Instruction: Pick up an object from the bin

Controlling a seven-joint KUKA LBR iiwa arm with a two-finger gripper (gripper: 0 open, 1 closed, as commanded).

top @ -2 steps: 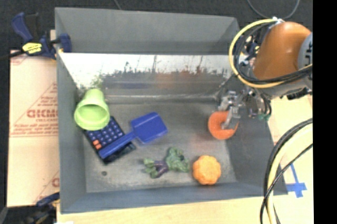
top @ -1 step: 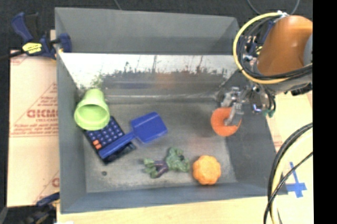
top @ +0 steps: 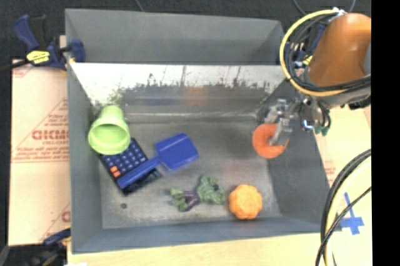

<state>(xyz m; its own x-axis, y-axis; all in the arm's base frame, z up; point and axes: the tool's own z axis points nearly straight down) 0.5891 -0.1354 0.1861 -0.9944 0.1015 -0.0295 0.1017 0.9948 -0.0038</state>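
the orange-covered arm (top: 337,49) reaches in from the right, its end effector (top: 278,125) angled down-left.

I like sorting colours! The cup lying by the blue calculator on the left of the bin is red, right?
Not quite. The cup by the blue calculator on the left of the bin is green, not red; the camera view shows it.

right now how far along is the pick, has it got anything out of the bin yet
Done: the gripper is down inside the bin, at its right side, right against a small orange round thing.
In hand: the grasp itself; whether that thing is gripped cannot be told.
Left: lifting it clear of the bin. The green cup, blue calculator and orange ball lie on the floor.
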